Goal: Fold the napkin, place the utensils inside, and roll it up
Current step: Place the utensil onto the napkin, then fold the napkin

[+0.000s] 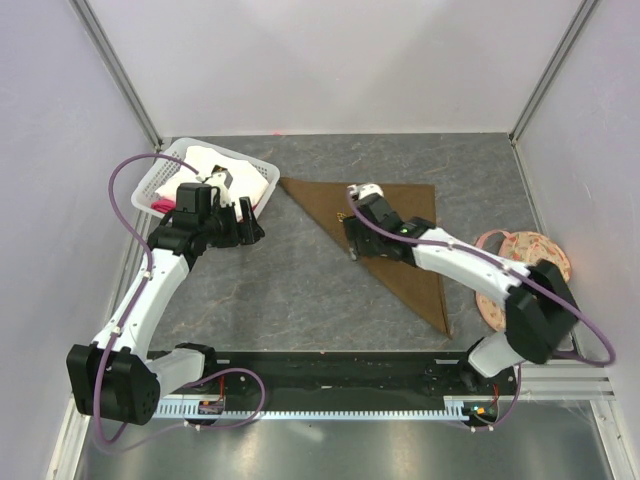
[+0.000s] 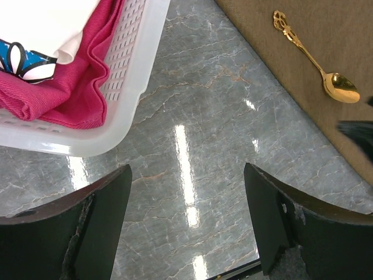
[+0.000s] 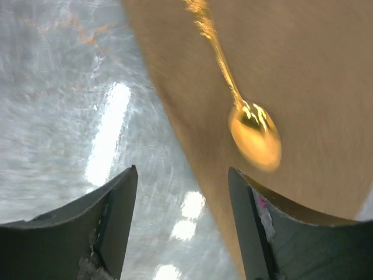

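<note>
The olive-brown napkin [image 1: 410, 200] lies folded into a triangle on the grey table. On it, close to its left edge, rests the gold spoon [image 2: 315, 61], also in the right wrist view [image 3: 254, 131] with its bowl nearest the jaws. My right gripper [image 1: 353, 248] hovers open over that napkin edge [image 3: 303, 70], its fingertips [image 3: 182, 170] just short of the spoon bowl and holding nothing. My left gripper [image 1: 252, 222] stands open over bare table [image 2: 187, 175] beside the basket, empty.
A white plastic basket [image 1: 170, 175] at the back left holds a white cloth [image 1: 235, 175] and a pink cloth [image 2: 81, 87]. A peach floral round fabric piece [image 1: 525, 255] lies at the right, partly under my right arm. Walls close in the table on three sides.
</note>
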Motion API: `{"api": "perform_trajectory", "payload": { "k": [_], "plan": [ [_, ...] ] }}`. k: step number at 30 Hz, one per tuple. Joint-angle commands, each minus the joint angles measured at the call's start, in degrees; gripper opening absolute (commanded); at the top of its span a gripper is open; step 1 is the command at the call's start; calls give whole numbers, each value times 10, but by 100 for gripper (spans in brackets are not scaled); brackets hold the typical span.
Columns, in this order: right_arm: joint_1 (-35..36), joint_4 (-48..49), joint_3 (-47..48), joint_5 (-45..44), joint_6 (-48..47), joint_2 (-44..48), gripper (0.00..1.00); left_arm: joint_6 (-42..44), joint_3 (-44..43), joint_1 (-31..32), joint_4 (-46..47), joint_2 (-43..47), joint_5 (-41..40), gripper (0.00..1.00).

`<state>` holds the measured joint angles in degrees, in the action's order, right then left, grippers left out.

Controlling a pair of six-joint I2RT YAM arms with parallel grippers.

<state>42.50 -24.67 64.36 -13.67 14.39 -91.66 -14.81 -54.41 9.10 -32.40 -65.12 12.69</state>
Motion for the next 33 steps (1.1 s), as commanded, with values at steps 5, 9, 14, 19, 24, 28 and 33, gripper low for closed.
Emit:
{"api": "perform_trajectory", "payload": {
  "k": [5,9,14,19,24,28,33],
  "plan": [
    [-82,-144,-201,40,383,192,73,10,1,-1,27,-5,37,85],
    [-150,-179,-297,51,444,337,73,7,2,0,30,-8,50,85],
    [-210,-217,-318,39,440,401,73,4,1,1,31,-8,61,85],
    [-233,-219,-316,51,415,369,73,4,2,2,31,-4,62,85],
    [-234,-248,-307,36,406,378,73,6,3,2,32,-4,58,85],
    [-243,-248,-310,40,413,379,69,5,2,2,32,-2,60,85],
    [-262,-246,-303,33,406,358,56,5,2,2,32,2,60,85]
  ]
}}
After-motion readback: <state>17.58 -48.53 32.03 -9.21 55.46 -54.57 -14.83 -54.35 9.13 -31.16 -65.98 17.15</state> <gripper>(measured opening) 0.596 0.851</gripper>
